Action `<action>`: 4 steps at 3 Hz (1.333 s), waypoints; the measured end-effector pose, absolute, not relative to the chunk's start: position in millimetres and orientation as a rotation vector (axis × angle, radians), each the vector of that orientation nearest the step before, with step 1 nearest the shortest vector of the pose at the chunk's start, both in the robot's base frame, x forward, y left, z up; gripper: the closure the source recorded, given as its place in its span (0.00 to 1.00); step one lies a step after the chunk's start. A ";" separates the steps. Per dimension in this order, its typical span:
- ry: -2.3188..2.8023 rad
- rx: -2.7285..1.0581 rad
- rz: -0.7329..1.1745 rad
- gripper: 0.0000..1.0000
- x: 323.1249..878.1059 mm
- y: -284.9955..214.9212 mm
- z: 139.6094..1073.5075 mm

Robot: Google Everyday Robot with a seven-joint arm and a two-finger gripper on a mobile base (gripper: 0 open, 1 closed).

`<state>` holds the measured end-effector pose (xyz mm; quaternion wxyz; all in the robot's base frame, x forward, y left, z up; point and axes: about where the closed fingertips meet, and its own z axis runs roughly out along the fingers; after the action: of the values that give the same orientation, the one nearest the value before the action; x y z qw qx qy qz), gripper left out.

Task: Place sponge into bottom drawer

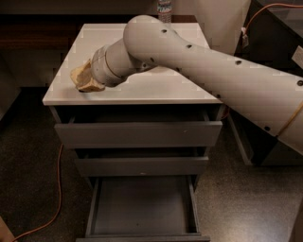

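**Sponge at the cabinet's front left corner, bottom drawer pulled out**

Camera view: the arm (213, 80) reaches in from the right, across the white top of the cabinet (156, 90), and its wrist ends over the front left part of that top. The gripper (94, 78) is the pale yellow thing at the wrist's end, but whether it is spread or closed cannot be told. The sponge (83, 77) is mostly hidden beneath the gripper, low over the white top near its left edge. Whether it rests on the surface or hangs just above it cannot be told.

Below, the top drawer (137, 134) and the middle drawer (142, 166) stand slightly out, each showing a dark gap above its grey front. The bottom drawer (142, 208) is pulled far out toward the camera, with its shallow grey tray bare. The sponge is well apart from it, up at cabinet-top height.

A clear bottle (164, 8) stands at the back edge of the top. An orange cable (59, 189) runs over the dark floor left of the cabinet
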<state>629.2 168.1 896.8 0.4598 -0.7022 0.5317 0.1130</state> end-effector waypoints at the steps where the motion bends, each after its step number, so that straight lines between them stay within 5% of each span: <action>1: 1.281 -1.715 0.325 1.00 614.8 160.6 901.7; 4: 1.078 -1.840 0.570 1.00 515.6 116.0 889.3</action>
<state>515.6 116.0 889.3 0.4503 -0.7443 0.4359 0.2307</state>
